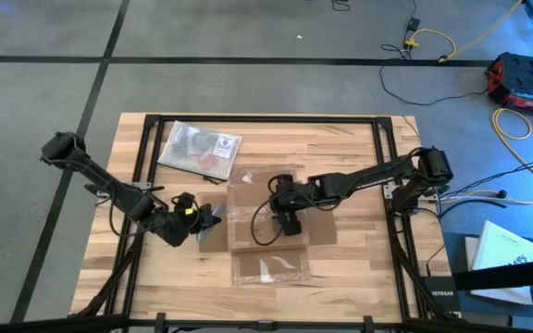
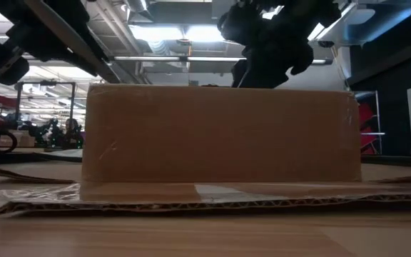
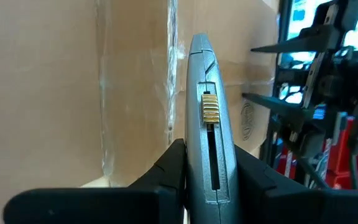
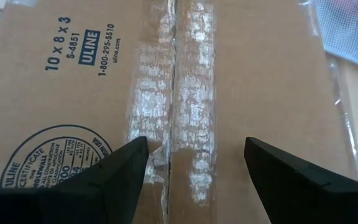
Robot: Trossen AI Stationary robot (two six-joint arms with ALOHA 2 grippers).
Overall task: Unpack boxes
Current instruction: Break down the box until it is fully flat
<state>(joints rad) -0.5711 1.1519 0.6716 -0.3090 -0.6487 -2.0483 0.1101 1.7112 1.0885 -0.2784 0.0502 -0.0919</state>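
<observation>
The right gripper hangs with its jaws spread over the top of the cardboard box, its two dark fingers straddling the taped centre seam without visibly touching it. At the box's left side, the left gripper has its jaws pinched on a grey utility knife, whose body stands just beside the box's brown wall; a yellow ribbed slider shows on the knife's spine.

The box sits near the middle of the wooden table, with bare boards open toward the right edge and toward the near edge. A clear plastic bag lies close by the box's far-left corner, near the table's far edge. Seen level from the table top, the box fills most of the width, its lower flaps splayed flat on the wood.

The box is plain brown with blue printing and a round stamp on top; the clear tape along the seam looks scuffed and whitish.
</observation>
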